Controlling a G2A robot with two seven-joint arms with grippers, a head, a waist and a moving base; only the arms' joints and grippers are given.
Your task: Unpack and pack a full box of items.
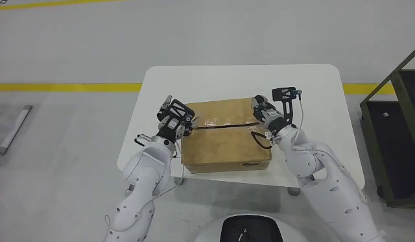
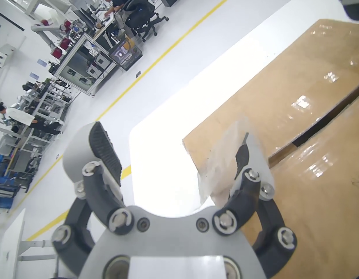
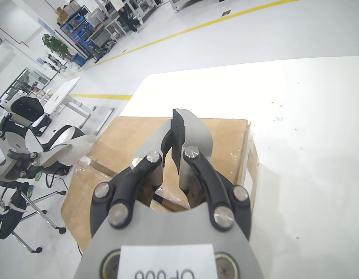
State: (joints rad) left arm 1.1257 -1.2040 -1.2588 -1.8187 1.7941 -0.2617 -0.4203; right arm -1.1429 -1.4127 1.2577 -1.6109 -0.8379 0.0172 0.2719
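Fingers [image 2: 105, 152] of the left gripper [image 2: 173, 153] stand spread wide, released, with nothing clamped between them; a crumpled scrap of clear tape [image 2: 220, 158] clings to the inner face of the finger that hangs over the end of the box; the other finger hangs over the bare table just past that end; whether the taped finger touches the cardboard cannot be told; the right gripper [image 3: 175, 136] is clenched, its ribbed pads pressed together with nothing visible between them, and it sits above the opposite end of the box, close to the seam; the box [image 1: 224, 135], plain brown cardboard, lies flat on the white table [image 1: 311, 86], a little nearer the robot's edge than the far one, its long side running across from one arm to the other; its two top flaps lie down and meet along a dark seam [image 2: 322, 123] that runs lengthwise and gapes slightly; glossy tape [image 2: 301, 103] shines in patches across the top; seen from above, the grippers stand at the two short ends of the box, the left at the left end and the right at the right end, both towards the far corners; around the table lies a pale floor [image 1: 194, 28] with a yellow line [image 1: 65, 87] running across it, level with the table's far part; a dark frame [image 1: 389, 145] stands on the floor off the table's right side.
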